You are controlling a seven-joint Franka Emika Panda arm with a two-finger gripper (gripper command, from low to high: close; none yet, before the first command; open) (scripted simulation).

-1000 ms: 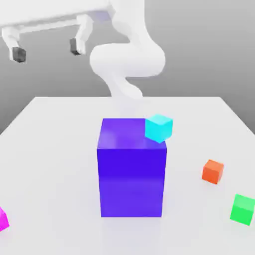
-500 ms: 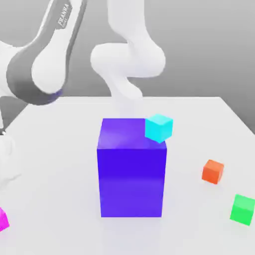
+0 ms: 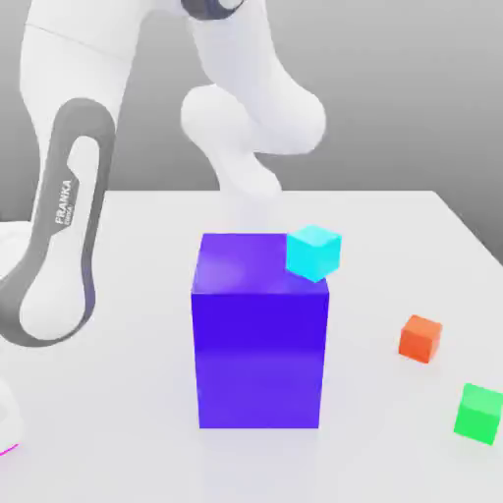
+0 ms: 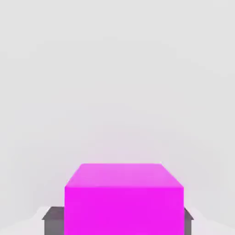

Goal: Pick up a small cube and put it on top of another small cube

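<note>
The magenta cube is sitting between the gripper's two dark fingers, which are still open around it, not yet gripping it. In the exterior view the cube is showing as a magenta sliver at about 8 o'clock on the white table, under the lowered arm. A big blue block is standing mid-table, with a cyan cube resting at its top's right edge, around 1 o'clock. An orange cube and a green cube are lying apart at 4 o'clock.
</note>
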